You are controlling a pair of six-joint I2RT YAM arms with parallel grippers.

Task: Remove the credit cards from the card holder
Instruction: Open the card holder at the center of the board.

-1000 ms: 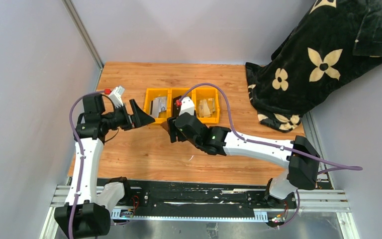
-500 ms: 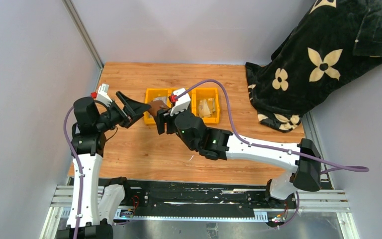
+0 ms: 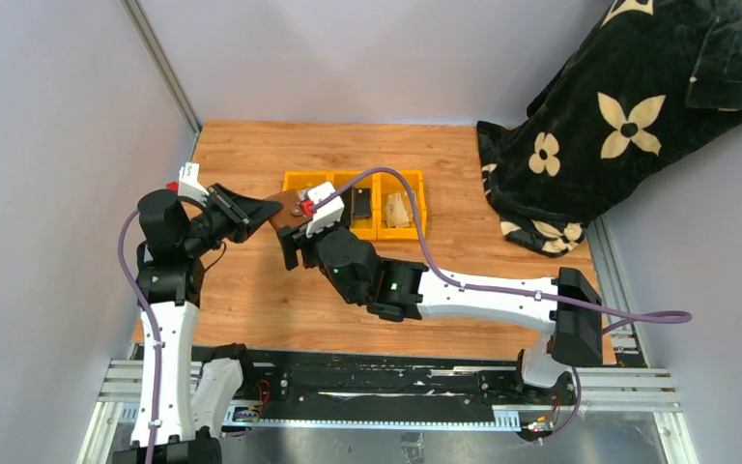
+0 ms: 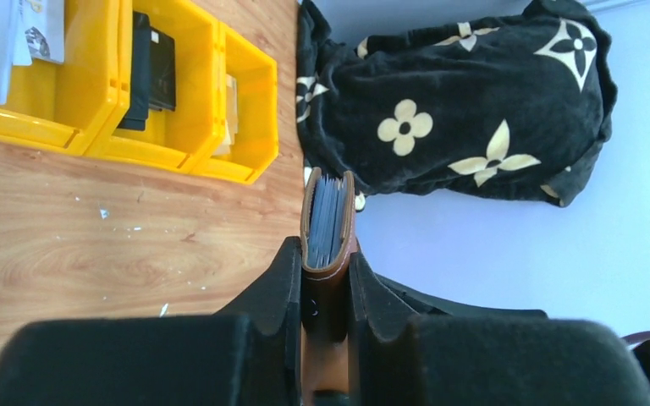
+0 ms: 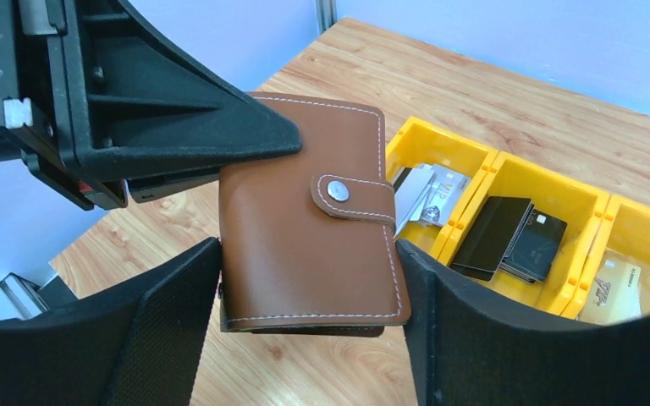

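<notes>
The brown leather card holder (image 5: 305,245) hangs closed above the table, its snap tab (image 5: 351,196) fastened. My left gripper (image 4: 322,254) is shut on its folded edge, and dark card edges (image 4: 326,222) show inside its open end. My right gripper (image 5: 309,254) has one finger against each side edge of the holder. In the top view the card holder (image 3: 288,211) sits between the left gripper (image 3: 269,208) and the right gripper (image 3: 292,230), left of the bins. Loose credit cards lie in the bins: silver (image 5: 423,194), black (image 5: 508,237), tan (image 5: 618,292).
A row of three yellow bins (image 3: 379,232) stands mid-table behind the grippers. A black blanket with cream flowers (image 3: 628,116) drapes over the back right corner. Grey walls close the table's left and far sides.
The right arm carried the card holder leftward from in front of the bins. The left gripper rose to meet it and went from wide open to shut on it.
</notes>
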